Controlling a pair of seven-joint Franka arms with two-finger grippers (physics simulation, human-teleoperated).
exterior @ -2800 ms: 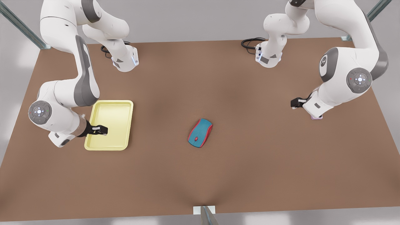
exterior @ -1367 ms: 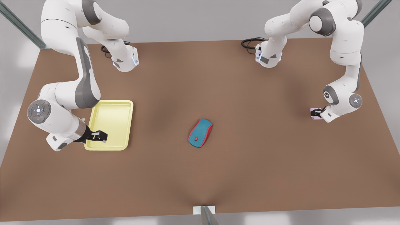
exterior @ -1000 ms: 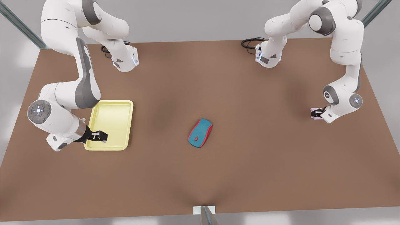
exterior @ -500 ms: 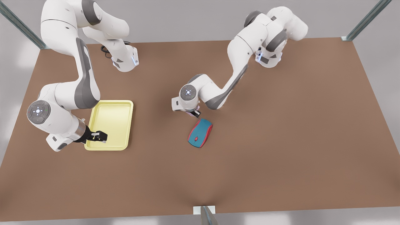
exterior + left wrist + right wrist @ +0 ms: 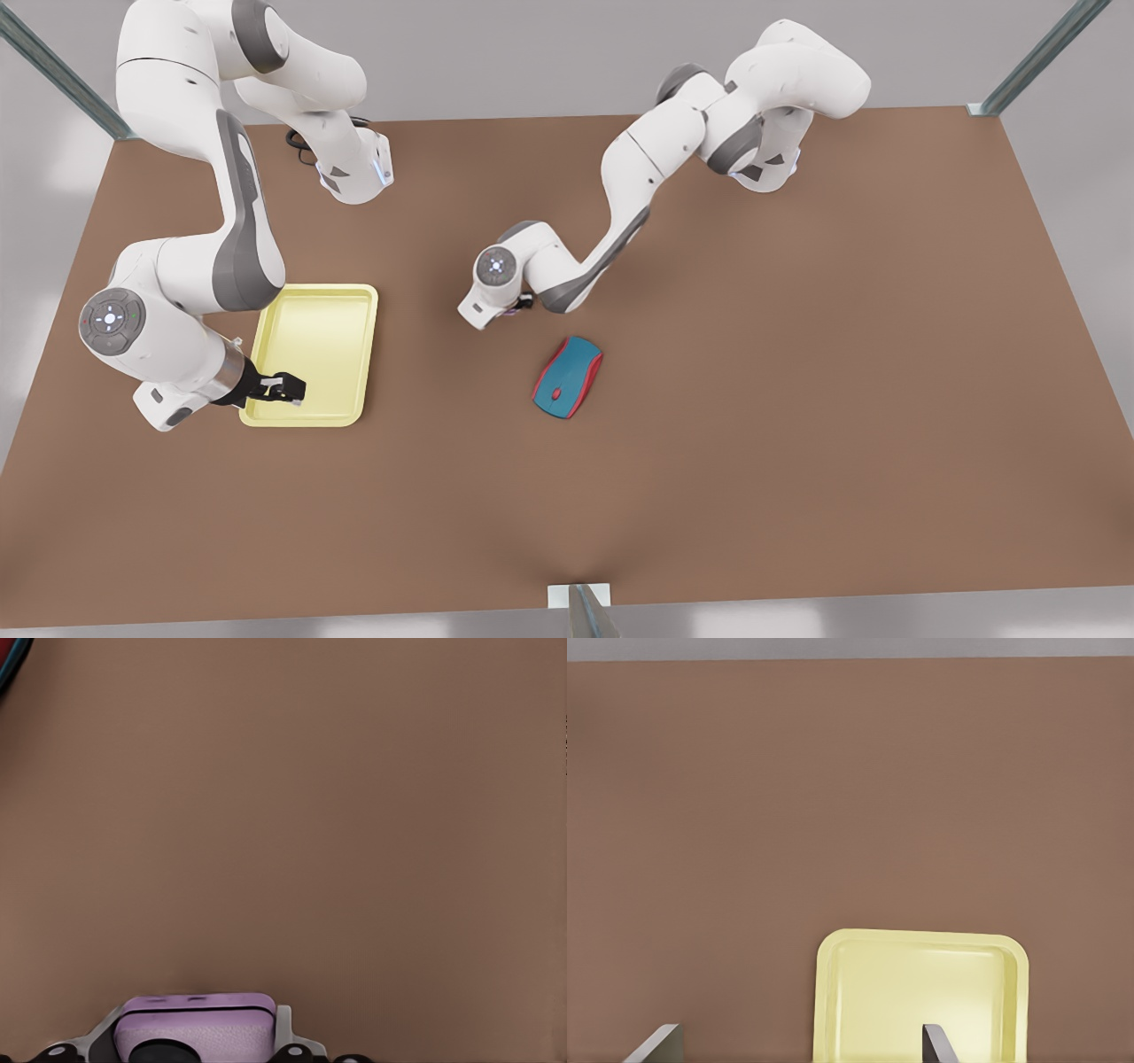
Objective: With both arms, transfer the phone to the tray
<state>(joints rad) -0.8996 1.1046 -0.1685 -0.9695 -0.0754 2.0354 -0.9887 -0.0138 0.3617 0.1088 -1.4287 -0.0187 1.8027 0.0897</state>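
Lilac phone sits pinched in our left gripper, fingers pressing it at both sides, held above the brown bench just beyond the teal-and-red mouse, on the mouse's tray side. Over at the yellow tray, our right gripper hangs above its near corner, fingers spread wide.

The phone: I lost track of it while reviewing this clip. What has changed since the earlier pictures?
The left tool, shut on the phone, lifted it from the table's right side in the front view and carried it past the mouse toward the tray. The right tool, open, stayed over the tray's near corner; tray and mouse unmoved.
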